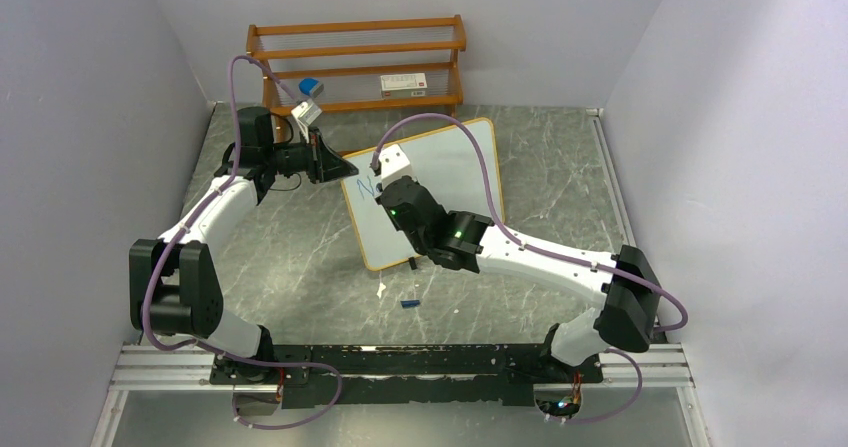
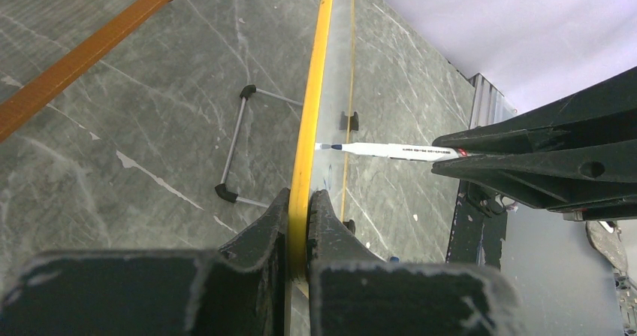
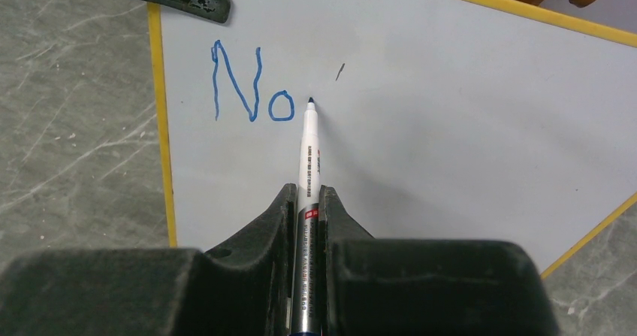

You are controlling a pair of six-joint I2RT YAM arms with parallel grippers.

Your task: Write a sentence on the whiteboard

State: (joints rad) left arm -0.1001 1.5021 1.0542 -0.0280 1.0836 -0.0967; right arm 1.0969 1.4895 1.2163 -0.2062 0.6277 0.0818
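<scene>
The whiteboard (image 1: 452,175) stands tilted on the table, with a yellow-orange frame (image 2: 315,88). My left gripper (image 2: 300,197) is shut on that frame at the upper left corner (image 1: 342,167). My right gripper (image 3: 306,193) is shut on a white marker (image 3: 309,148) and sits in front of the board (image 1: 388,192). The marker's dark tip meets the white surface (image 3: 451,125) just right of the blue letters "No" (image 3: 248,88), the only part of the sentence showing. A small dark stroke lies a little further right. The left wrist view shows the marker (image 2: 390,150) side-on against the board.
A brown wooden shelf rack (image 1: 360,62) stands at the back, holding a blue object (image 1: 310,87) and a white box (image 1: 405,82). A small blue cap (image 1: 408,304) lies on the table in front of the board. The board's wire stand (image 2: 236,148) rests behind it.
</scene>
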